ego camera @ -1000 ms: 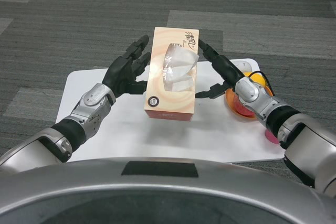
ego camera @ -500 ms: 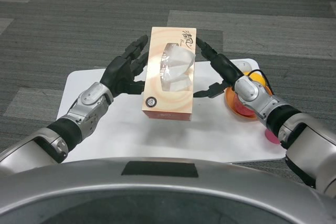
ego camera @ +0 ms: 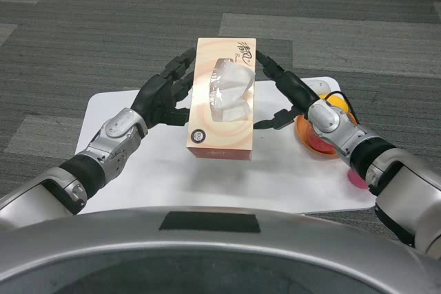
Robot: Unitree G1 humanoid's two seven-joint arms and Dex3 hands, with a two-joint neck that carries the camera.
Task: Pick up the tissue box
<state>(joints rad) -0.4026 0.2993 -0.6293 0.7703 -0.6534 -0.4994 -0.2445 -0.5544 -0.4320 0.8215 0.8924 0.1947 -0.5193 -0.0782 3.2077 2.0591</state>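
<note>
Left hand (ego camera: 162, 96) presses flat against the left side of the tissue box (ego camera: 222, 98); right hand (ego camera: 286, 94) presses the right side, fingers stretched along it. Box gripped between the two, raised above the table (ego camera: 138, 177), its shadow on the white top below. Box is peach-orange, long axis pointing away from the robot, white tissue (ego camera: 231, 87) bunched in the top slot. Table is small, white, rounded corners, standing on grey carpet (ego camera: 103, 25) laid in tiles of lighter and darker grey. Orange bowl (ego camera: 318, 132) on the table's right side, partly behind the right forearm; contents hidden. A pink object (ego camera: 356, 177) near the right edge, unclear.
</note>
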